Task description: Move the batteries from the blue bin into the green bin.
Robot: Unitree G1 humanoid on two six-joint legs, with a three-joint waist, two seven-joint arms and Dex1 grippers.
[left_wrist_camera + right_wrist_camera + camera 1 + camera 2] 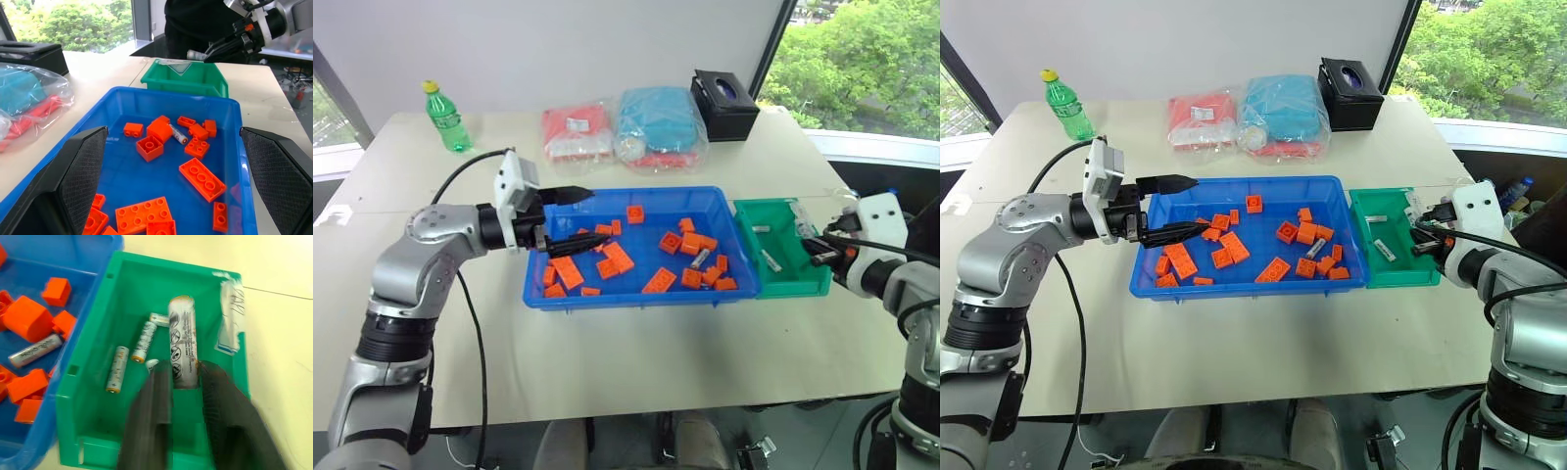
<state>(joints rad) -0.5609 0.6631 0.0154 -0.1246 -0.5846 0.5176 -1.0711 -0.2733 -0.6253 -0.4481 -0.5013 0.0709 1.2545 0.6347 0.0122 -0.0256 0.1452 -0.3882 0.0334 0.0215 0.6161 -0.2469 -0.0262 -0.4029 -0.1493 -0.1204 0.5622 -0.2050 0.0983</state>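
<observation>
Right gripper [185, 377] over green bin [127, 293], jaws releasing a battery [182, 345]. Left gripper [570, 221] at blue bin's [636, 294] left edge, jaws released.

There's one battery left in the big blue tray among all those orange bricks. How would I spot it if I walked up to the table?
Find the blue bin in the middle of the table, then look to the end nearest the green bin. The battery lies there among orange bricks. It is the only slim silver-grey cylinder in the tray; everything around it is a flat, studded orange block.
</observation>
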